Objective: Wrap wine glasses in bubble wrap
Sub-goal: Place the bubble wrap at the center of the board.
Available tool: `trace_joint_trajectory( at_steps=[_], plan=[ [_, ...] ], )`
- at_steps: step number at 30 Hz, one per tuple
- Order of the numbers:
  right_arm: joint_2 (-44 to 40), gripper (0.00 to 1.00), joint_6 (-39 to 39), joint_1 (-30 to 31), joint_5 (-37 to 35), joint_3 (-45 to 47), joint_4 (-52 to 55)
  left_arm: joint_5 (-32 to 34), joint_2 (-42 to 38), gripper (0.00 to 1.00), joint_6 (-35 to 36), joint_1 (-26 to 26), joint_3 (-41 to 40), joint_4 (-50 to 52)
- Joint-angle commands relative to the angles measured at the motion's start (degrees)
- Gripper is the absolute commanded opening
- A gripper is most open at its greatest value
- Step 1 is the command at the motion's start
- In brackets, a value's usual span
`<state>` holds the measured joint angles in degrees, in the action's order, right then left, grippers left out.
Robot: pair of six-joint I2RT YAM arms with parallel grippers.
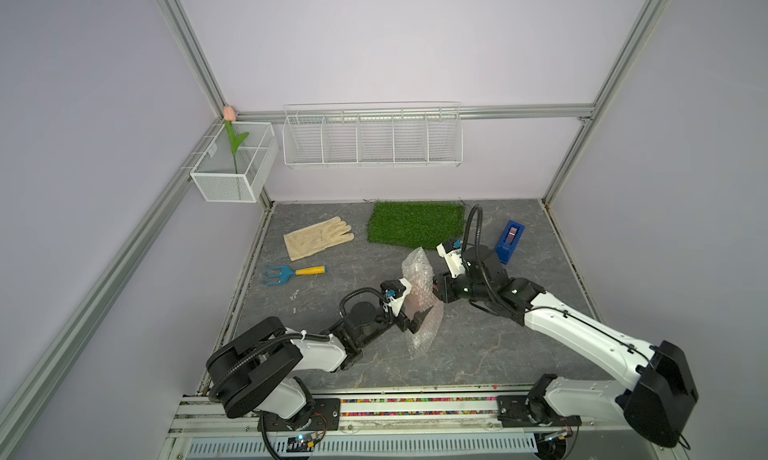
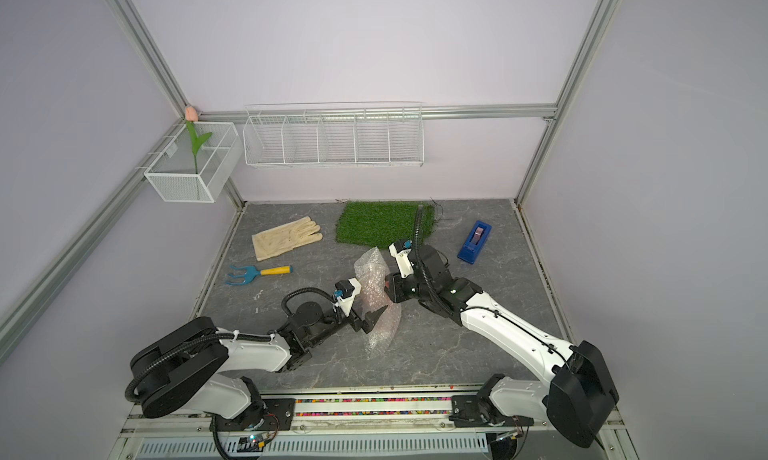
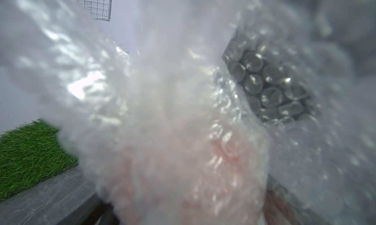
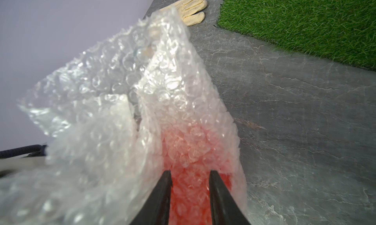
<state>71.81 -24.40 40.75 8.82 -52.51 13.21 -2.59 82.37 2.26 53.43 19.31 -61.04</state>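
The red goblet (image 4: 193, 152) is bundled inside the bubble wrap (image 1: 417, 266) over the middle of the worktop (image 1: 478, 354) — the right tool (image 4: 190, 173) pinches it through the film, the left tool (image 1: 415, 318) gapes wide alongside.

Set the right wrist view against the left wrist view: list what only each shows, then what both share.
Right wrist only: the right pincer clamping the wrapped wine glass, and the cream glove. Left wrist only: a corner of the white wire rack. Both: the bubble wrap, red showing through it, the green turf mat and the grey table.
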Motion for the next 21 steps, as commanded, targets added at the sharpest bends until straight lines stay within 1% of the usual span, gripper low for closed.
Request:
trace_joint_trajectory(
  at_steps=[1,6,12,17,19,21],
  plan=[
    [0.04,0.35,1.11,0.47,-1.30,0.57,5.15,0.86,-3.61,1.00,2.26,0.29,1.17,7.72],
    [-0.67,0.35,1.37,0.41,-2.16,0.83,5.99,0.79,-10.78,1.00,2.40,0.27,3.08,16.75],
    [-1.19,0.35,1.57,0.47,-2.47,0.83,6.65,-0.65,-18.19,1.00,2.92,0.24,7.87,27.16],
    [-2.18,0.35,1.21,0.53,-2.32,0.67,6.91,-0.58,-19.05,1.00,2.93,0.26,13.07,33.80],
    [-2.71,0.35,1.11,0.43,-2.31,0.57,7.13,0.99,-18.58,1.00,2.56,0.22,14.40,35.36],
    [-3.14,0.35,1.11,0.42,-2.25,0.57,7.32,2.07,-18.34,0.96,2.33,0.19,14.46,35.90]
  ],
)
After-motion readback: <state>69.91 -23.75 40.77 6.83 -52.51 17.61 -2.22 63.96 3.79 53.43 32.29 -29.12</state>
